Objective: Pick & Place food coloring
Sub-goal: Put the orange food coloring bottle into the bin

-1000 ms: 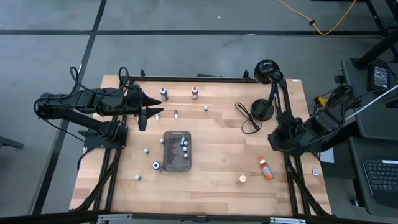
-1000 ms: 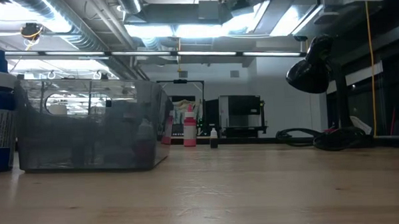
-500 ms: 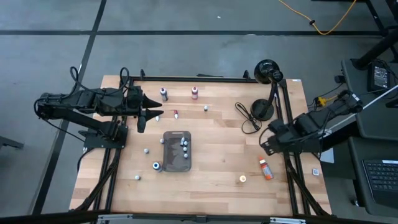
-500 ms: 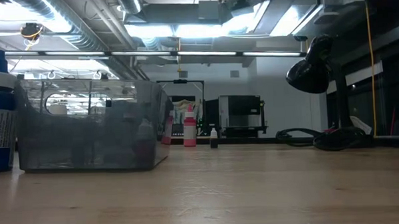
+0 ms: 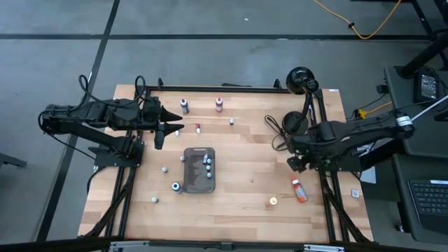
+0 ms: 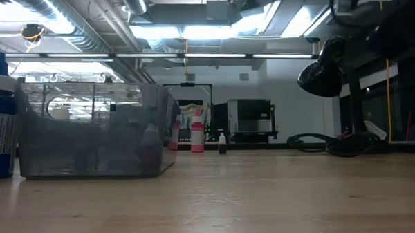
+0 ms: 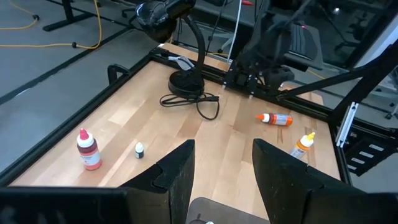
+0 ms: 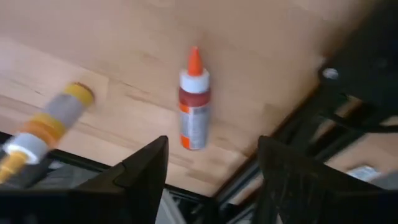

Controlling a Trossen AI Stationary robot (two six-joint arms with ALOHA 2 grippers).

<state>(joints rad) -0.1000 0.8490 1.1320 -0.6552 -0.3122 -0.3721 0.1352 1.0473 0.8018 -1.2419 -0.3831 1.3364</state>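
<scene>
Right wrist view: my right gripper hangs with jaws spread, empty, above the red bottle lying near the table's right edge. Risk: a misaligned finger could roll it off.

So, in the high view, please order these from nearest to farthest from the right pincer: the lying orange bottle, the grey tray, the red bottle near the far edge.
From the right pincer:
1. Lying orange bottle, near the right edge.
2. Grey tray, table middle.
3. Red bottle, far edge; close to the tray's rank.
</scene>
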